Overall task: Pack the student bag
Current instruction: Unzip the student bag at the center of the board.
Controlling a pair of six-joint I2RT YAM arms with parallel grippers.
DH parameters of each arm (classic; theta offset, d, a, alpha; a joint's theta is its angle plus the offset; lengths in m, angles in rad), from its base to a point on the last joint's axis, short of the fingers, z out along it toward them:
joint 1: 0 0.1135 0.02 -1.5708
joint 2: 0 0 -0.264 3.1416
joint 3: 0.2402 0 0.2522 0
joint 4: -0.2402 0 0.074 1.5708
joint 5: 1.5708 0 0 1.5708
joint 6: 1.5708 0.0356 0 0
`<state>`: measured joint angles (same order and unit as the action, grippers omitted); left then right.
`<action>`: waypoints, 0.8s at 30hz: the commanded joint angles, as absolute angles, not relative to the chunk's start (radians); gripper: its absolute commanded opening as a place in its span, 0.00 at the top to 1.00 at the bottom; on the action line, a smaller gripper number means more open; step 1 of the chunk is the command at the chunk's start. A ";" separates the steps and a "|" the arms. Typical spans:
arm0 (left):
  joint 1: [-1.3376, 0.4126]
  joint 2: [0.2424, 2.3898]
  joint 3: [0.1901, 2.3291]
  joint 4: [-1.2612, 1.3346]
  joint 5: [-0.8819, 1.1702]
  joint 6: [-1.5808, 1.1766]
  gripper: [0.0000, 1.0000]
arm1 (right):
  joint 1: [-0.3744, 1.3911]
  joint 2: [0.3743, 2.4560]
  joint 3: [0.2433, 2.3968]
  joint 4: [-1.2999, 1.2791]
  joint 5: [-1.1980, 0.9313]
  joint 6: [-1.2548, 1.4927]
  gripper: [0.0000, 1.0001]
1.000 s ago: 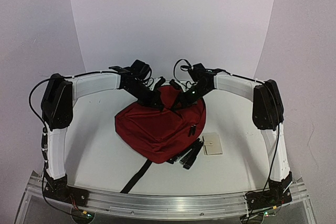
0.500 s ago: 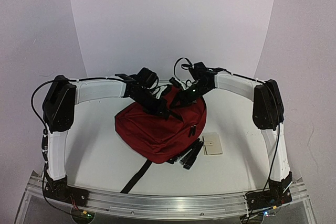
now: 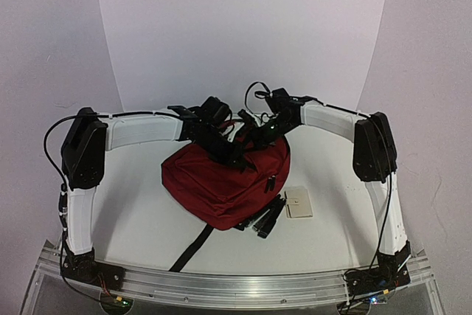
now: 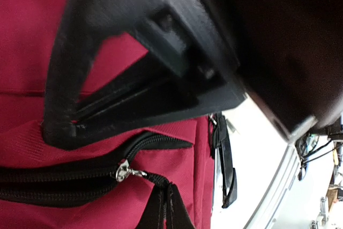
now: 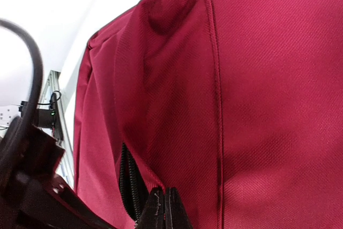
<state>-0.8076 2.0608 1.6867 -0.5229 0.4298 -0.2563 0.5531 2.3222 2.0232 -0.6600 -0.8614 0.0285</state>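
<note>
Since a second ago, the left gripper (image 3: 240, 158) is found carried rightward across the top of the bag (image 3: 221, 182), so that it is now set close beside the right gripper (image 3: 258, 138), which is hardly shifted. The bag is laid at the middle of the table (image 3: 140, 212), with its black straps (image 3: 265, 219) trailed toward the near edge and a small pale card (image 3: 299, 202) left just beside it. Both pairs of fingers are clenched tight; the left tips (image 4: 59, 130) are closed on the pull cord of a partly open zipper (image 4: 124, 172), and the right tips (image 5: 167, 207) are set by another zipper's edge, though whether cloth is pinched cannot be told. The bag is judged light, soft and floppy, so it is best taken by a zipper pull or a gathered fold rather than by the flat cloth.
</note>
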 commanded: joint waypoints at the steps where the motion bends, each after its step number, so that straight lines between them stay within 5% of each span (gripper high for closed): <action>1: -0.880 2.105 1.780 -0.482 0.481 -0.261 1.00 | 0.551 2.324 2.056 -0.620 -0.928 0.067 1.00; 12: -0.982 2.187 1.890 -0.505 0.427 -0.235 1.00 | 0.547 2.325 2.042 -0.580 -0.987 0.136 1.00; 24: -0.988 1.962 1.534 -0.185 0.070 -0.380 1.00 | 0.508 2.316 1.975 -0.553 -0.991 0.178 1.00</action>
